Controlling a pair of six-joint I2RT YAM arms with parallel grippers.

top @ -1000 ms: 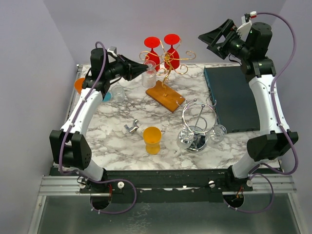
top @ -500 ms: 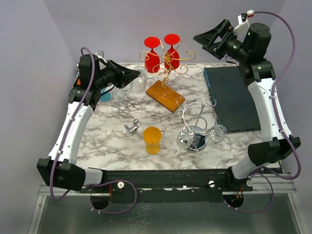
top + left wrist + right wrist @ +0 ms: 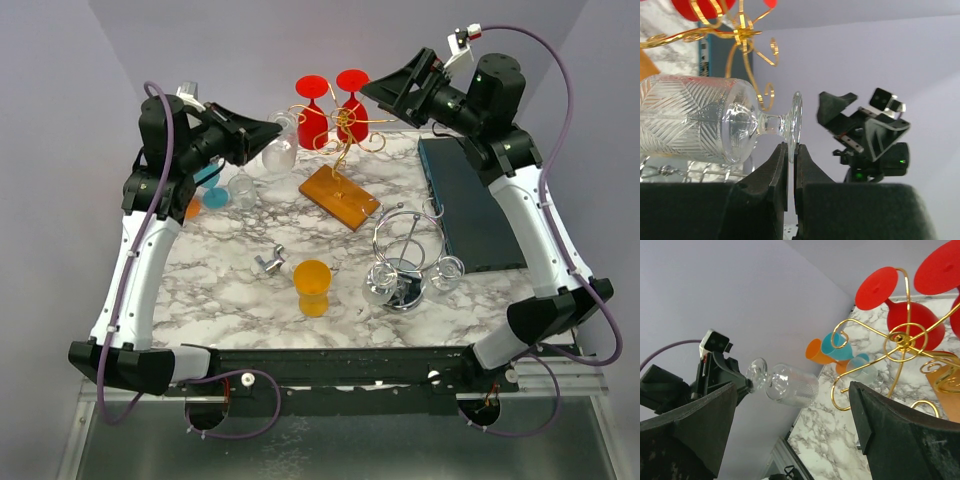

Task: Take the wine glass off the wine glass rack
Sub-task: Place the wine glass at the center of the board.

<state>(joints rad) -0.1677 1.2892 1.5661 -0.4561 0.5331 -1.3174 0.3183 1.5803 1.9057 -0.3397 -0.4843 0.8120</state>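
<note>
Left gripper (image 3: 791, 150) was clamped on the foot rim of the clear wine glass (image 3: 700, 120), pinching only the thin edge of the disc. Past the foot ran a short stem, then the cut-pattern bowl. The glass hung roughly upside down in the air with its mouth toward the table, off the hooks of the gold wire rack and just left of it.

Judged light, rigid, brittle and slick. The long bowl levered on a narrow hold, so it could twist or slip out. A hold on the stem, or around the bowl, would be surer. The bowl was empty.

Right gripper (image 3: 385, 85) was spread wide and held nothing, raised at the rack's far right.

Containers on the marble surface (image 3: 230, 280), front to back:
- Orange cup (image 3: 312, 287): upright, looked empty.
- Small clear glass (image 3: 447, 270): beside the chrome wire stand (image 3: 400, 262), nothing seen in it.
- Clear tumbler (image 3: 241, 190) and blue cup (image 3: 213, 192): at left, contents unclear.
- Two red wine glasses (image 3: 312, 120): farthest back, hung inverted on the rack.
</note>
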